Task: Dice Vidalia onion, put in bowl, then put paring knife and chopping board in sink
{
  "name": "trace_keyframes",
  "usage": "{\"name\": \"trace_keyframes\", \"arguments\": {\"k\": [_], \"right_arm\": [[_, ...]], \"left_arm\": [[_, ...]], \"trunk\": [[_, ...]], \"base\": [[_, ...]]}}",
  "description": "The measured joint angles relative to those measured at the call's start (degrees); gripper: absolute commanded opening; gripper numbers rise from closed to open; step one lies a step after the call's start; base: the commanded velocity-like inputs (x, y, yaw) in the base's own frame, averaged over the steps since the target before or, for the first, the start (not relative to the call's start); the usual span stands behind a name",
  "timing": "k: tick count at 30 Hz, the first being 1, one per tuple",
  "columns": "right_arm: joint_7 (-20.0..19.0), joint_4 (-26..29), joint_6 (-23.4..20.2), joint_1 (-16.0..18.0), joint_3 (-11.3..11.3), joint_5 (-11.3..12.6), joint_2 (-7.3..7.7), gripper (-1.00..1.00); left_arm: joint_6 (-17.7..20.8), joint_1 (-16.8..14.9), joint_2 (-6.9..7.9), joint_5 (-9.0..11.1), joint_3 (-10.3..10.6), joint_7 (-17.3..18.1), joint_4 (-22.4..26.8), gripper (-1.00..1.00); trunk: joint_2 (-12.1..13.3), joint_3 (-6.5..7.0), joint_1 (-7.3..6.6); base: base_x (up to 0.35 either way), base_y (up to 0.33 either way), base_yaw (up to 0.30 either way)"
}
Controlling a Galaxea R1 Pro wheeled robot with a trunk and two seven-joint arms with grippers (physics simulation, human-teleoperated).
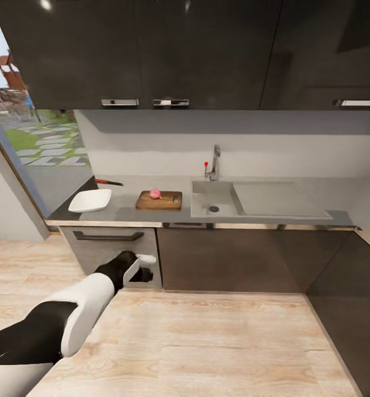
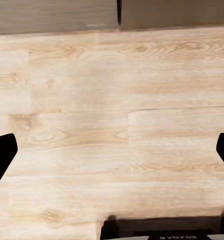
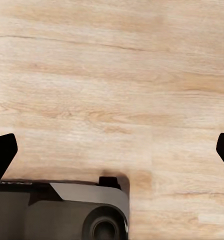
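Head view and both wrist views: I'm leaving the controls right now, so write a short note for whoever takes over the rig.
Left gripper: open, empty, pointed at the wooden floor, arm lowered in front of the cabinets.
Right gripper: open, empty, also over the floor.
Vidalia onion: whole, on the chopping board, left of the sink.
Paring knife: on the countertop, behind the bowl, which looks empty.
Done: the onion is out of the sink and on the board.
Left: pick up the knife, dice the onion, put it in the bowl, then knife and board into the sink.
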State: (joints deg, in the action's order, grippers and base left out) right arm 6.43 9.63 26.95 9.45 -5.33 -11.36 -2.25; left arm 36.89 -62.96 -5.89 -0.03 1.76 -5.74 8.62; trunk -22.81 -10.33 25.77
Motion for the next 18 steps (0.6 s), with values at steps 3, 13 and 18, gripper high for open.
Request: {"name": "trace_keyframes", "arguments": {"k": [3, 13, 18], "right_arm": [[0.0, 0.0, 0.0, 0.0, 0.0, 0.0, 0.01, 1.0], [0.0, 0.3, 0.2, 0.0, -0.2, 0.0, 0.1, 1.0], [0.0, 2.7, 0.3, 0.0, -0.3, 0.0, 1.55, 1.0]], "left_arm": [[-16.7, 0.2, -0.19, 0.2, 0.0, 0.0, -10.1, 1.0], [-38.5, 14.0, 1.01, 0.4, -0.2, 0.1, -13.2, 1.0], [-46.7, 21.7, 5.01, 0.4, -0.2, 0.1, -13.2, 1.0]], "trunk": [[0.0, 0.01, -0.02], [0.0, 0.0, -0.02], [0.0, 0.0, -0.02]], "base": [[-0.017, 0.0, 0.0], [-0.002, 0.0, 0.0], [0.0, 0.0, 0.0]]}}
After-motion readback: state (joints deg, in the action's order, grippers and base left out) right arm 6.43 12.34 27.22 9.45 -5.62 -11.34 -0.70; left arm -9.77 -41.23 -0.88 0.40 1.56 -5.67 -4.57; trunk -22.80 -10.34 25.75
